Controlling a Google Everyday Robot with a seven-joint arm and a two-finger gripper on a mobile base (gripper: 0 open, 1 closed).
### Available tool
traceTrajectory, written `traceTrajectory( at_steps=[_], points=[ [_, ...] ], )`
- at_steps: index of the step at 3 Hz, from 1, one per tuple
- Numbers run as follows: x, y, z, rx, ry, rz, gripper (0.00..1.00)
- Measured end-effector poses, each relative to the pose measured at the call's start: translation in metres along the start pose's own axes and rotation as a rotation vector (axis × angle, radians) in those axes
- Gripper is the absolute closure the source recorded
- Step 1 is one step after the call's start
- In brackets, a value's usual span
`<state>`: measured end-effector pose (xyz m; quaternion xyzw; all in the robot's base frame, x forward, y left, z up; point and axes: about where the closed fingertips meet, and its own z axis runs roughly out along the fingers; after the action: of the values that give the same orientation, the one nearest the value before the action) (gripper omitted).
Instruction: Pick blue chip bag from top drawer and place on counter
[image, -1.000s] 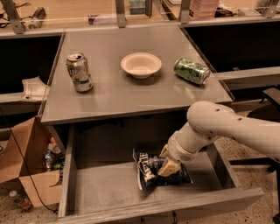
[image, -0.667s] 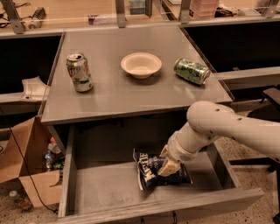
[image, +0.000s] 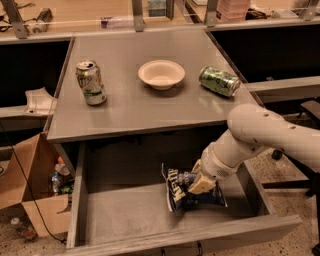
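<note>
The blue chip bag (image: 179, 189) hangs crumpled from my gripper just off the bottom of the open top drawer (image: 125, 215), right of centre. My gripper (image: 199, 184) reaches down into the drawer from the right and is shut on the bag's middle, with a tan fingertip (image: 202, 185) pressed on the foil. The bag's left end stands up a little and its right end is just off the drawer bottom. The grey counter (image: 135, 107) sits above the drawer.
On the counter stand an upright green can (image: 90, 83) at the left, a white bowl (image: 161, 74) in the middle and a green can lying on its side (image: 219, 81) at the right. A cardboard box (image: 30, 195) with litter sits on the floor at the left.
The gripper and the bag have shifted slightly up and to the right. The bag's left end is raised a little more than before.
</note>
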<state>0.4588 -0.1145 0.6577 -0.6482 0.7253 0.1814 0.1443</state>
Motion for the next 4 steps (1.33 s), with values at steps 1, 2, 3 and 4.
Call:
traceTrajectory(
  at_steps=[1, 2, 3, 4],
  points=[
    [0.002, 0.005, -0.032, -0.018, 0.014, 0.019, 1.0],
    [0.001, 0.018, -0.069, -0.038, 0.022, 0.021, 1.0],
    [0.001, 0.017, -0.069, -0.039, 0.022, 0.021, 1.0],
    [0.0, 0.015, -0.074, -0.054, 0.011, 0.022, 1.0]
  ],
)
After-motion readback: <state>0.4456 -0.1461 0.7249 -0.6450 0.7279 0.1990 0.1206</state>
